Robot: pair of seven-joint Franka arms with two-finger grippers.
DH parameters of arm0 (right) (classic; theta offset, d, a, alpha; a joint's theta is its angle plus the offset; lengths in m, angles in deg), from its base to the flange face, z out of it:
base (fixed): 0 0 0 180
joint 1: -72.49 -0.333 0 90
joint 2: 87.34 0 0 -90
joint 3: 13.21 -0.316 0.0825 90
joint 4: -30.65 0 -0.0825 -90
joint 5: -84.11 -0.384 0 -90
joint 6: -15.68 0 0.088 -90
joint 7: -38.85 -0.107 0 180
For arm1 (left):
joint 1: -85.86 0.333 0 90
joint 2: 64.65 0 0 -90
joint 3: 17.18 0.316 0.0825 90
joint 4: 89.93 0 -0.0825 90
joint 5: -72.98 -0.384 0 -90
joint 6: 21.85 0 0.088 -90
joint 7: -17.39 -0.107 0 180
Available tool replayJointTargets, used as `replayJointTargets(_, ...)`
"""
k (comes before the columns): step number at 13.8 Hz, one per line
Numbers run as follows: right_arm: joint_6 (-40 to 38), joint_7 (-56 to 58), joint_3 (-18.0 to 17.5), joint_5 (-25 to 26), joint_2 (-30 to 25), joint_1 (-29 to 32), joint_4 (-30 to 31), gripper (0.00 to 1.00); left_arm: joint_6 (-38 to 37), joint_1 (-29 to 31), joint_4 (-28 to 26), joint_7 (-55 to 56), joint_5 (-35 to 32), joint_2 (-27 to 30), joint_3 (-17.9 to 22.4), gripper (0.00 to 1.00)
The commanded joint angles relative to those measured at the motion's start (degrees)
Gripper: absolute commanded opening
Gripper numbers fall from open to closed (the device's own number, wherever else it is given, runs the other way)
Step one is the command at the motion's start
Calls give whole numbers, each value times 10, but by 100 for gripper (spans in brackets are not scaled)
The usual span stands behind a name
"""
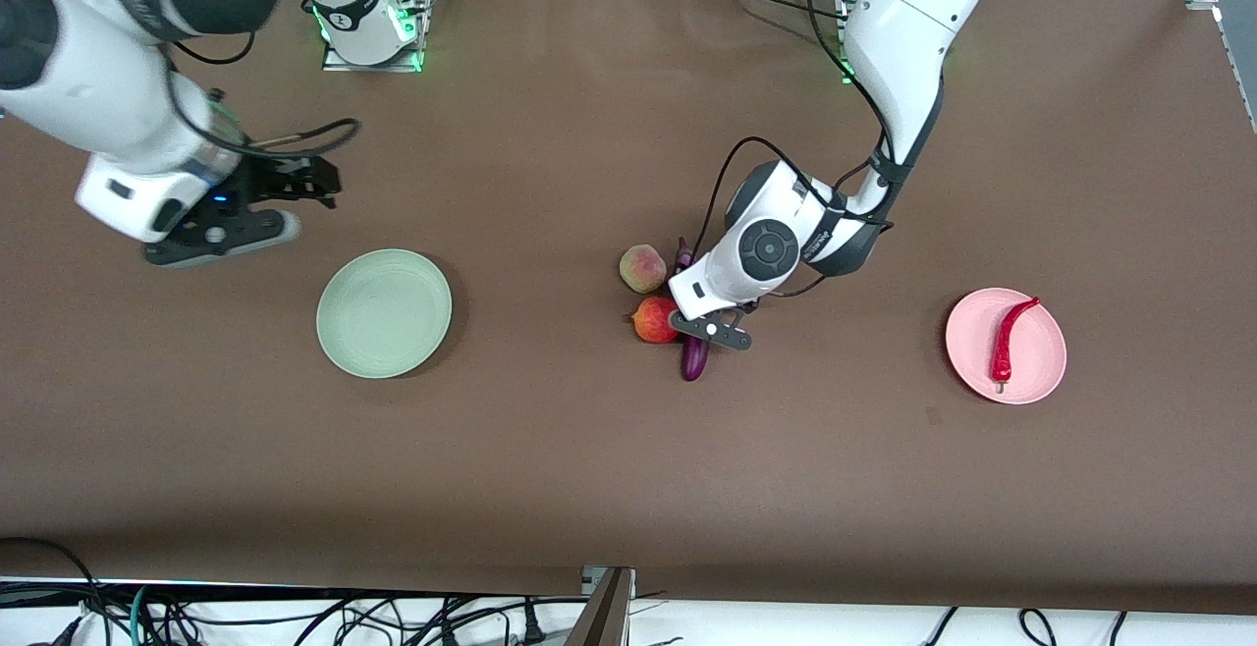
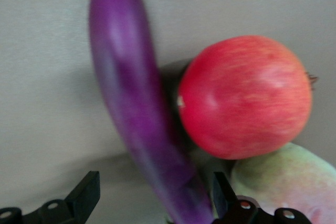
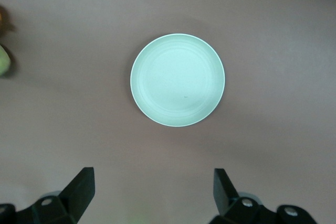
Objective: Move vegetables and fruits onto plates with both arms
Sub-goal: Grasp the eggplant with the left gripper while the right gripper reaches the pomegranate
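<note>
The purple eggplant (image 1: 694, 359) (image 2: 131, 93) lies mid-table, touching the red-orange pomegranate-like fruit (image 1: 655, 320) (image 2: 244, 95). The pale peach (image 1: 642, 267) (image 2: 283, 182) sits just farther from the front camera. My left gripper (image 1: 699, 337) (image 2: 156, 192) is low over the eggplant and open. The eggplant runs between its fingers, close to one and well apart from the other. The red chili (image 1: 1009, 340) lies on the pink plate (image 1: 1041, 371). My right gripper (image 1: 314, 180) (image 3: 154, 187) hangs open and empty near the mint green plate (image 1: 383, 312) (image 3: 177, 80), which holds nothing.
The brown tabletop (image 1: 550, 450) stretches wide between the two plates and toward the front camera. Cables and a bracket (image 1: 604, 607) lie along the table's near edge. The arm bases stand at the edge farthest from the front camera.
</note>
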Motion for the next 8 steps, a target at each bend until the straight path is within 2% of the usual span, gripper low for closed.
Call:
replayJointTargets(1, 9, 4, -3, 27, 61, -24, -11, 100, 18, -8, -4, 8, 11, -4, 6, 57)
replayJointTargets(2, 27, 4, -5, 17, 68, -27, -11, 100, 18, -7, -4, 9, 11, -10, 6, 46)
replayJointTargets(4, 74, -26, -7, -41, 93, -51, -14, 100, 18, -5, -5, 9, 10, -12, 6, 44)
replayJointTargets(5, 90, -82, -7, -66, 109, -65, -19, 100, 18, -4, -5, 9, 10, -11, 6, 37)
replayJointTargets(7, 125, -203, -8, -75, 131, -100, -23, 100, 7, 7, -5, 8, 10, -3, 11, 10)
replayJointTargets(8, 148, -240, -8, -76, 137, -117, -23, 100, -27, 24, -3, 8, 7, 14, 13, 9)
